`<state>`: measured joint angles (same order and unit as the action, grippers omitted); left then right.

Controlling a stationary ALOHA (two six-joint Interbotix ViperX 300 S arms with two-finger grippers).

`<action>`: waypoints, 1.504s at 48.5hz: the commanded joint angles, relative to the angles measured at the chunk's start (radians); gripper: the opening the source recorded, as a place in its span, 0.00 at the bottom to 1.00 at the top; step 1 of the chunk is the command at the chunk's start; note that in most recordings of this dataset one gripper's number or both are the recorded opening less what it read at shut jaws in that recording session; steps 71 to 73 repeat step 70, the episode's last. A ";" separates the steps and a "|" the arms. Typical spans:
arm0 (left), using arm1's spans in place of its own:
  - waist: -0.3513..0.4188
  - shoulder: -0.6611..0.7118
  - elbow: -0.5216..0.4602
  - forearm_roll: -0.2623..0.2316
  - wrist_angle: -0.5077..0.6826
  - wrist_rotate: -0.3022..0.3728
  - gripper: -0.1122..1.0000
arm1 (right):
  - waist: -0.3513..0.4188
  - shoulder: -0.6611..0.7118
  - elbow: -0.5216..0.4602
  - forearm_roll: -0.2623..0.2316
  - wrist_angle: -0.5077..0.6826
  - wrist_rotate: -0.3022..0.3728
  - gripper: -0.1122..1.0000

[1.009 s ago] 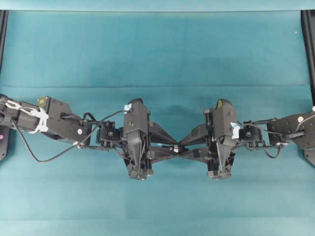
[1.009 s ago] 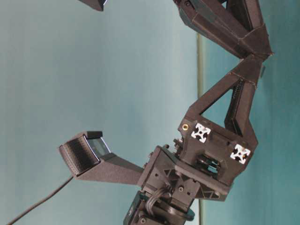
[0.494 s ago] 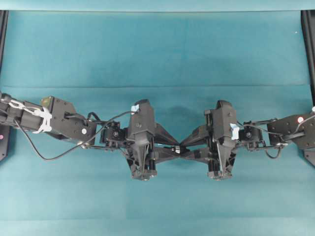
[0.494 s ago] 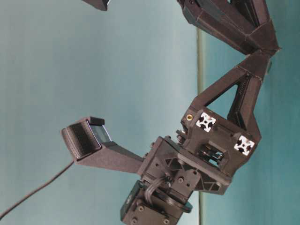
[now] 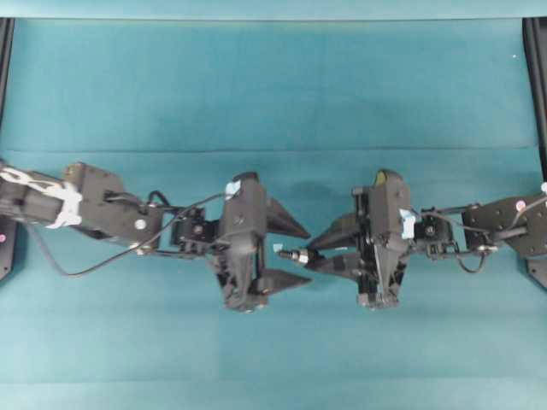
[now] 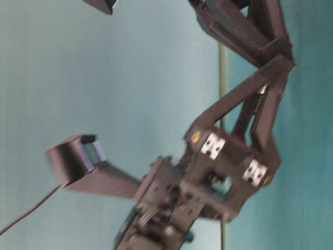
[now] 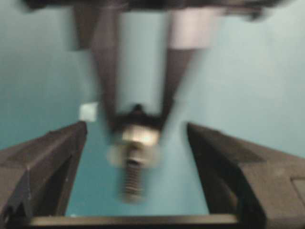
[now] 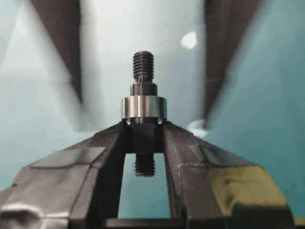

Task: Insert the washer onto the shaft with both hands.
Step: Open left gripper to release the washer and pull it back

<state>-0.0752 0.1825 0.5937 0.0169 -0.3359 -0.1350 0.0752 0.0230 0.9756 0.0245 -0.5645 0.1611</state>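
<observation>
Right wrist view: the right gripper (image 8: 143,131) has its jaws clamped on the shaft (image 8: 143,90), holding it out with the threaded end free, and the washer (image 8: 143,107) sits threaded on the shaft, resting against the jaw tips. The left gripper (image 5: 295,254) stands just beside that free end with jaws spread wide and empty, apparently because its part is delivered. The teal table (image 5: 256,85) lies beneath.

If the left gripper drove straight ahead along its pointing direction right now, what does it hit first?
Likely the threaded tip of the shaft, which carries the washer and is clamped in the right gripper. It sits between the left gripper's open jaws, so depth is uncertain.
</observation>
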 commanded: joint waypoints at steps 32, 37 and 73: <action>0.008 -0.170 0.084 0.003 0.100 0.028 0.89 | 0.003 -0.020 -0.012 0.002 -0.006 0.005 0.10; 0.008 -0.201 0.103 0.002 0.133 0.028 0.89 | 0.003 -0.020 -0.012 0.002 -0.006 0.005 0.10; 0.008 -0.460 0.275 0.003 0.279 0.028 0.89 | 0.003 -0.021 -0.009 0.002 -0.005 0.008 0.10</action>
